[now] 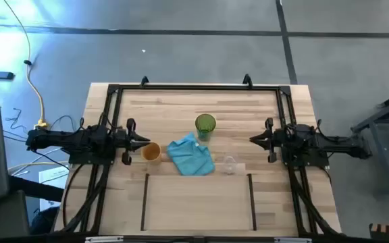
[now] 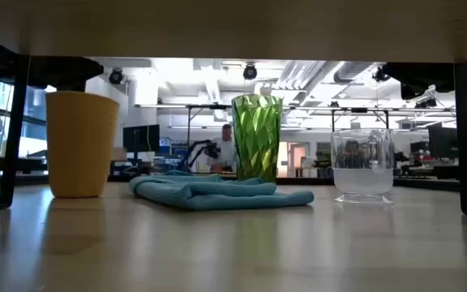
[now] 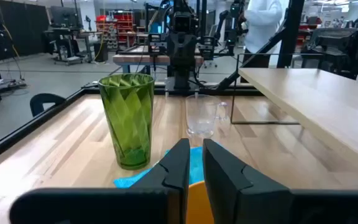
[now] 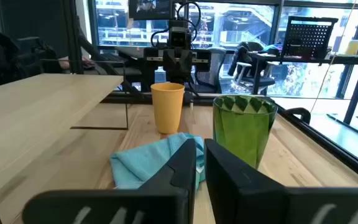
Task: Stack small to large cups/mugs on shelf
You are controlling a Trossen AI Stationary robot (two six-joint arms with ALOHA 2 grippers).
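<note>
Both arms are raised and level from above: left gripper (image 1: pixel 142 142) has its tips pinched nearly together with nothing in them, orange cup (image 1: pixel 152 152) just ahead of the tips and a little toward the marked shelf (image 1: pixel 198 202); right gripper (image 1: pixel 254 140), mirrored, is likewise near-closed and empty, clear glass (image 1: pixel 230 163) ahead and shelf-side of it, green tumbler (image 1: pixel 205 125) between the two grippers, blue cloth (image 1: pixel 191 156) touching or just beside the tumbler. Low view: all three cups upright, none nested, both grippers partly visible. Left wrist: fingers (image 3: pixel 178 165) a narrow slit apart, orange rim right beneath them. Risk: jaws this narrow would shove or tip the cup unless opened first. Right wrist: fingers (image 4: pixel 185 163) also nearly shut, cloth just beyond them, tumbler close. Risk: glass is hard to judge and could slip; cloth may snag and drag the tumbler.
</note>
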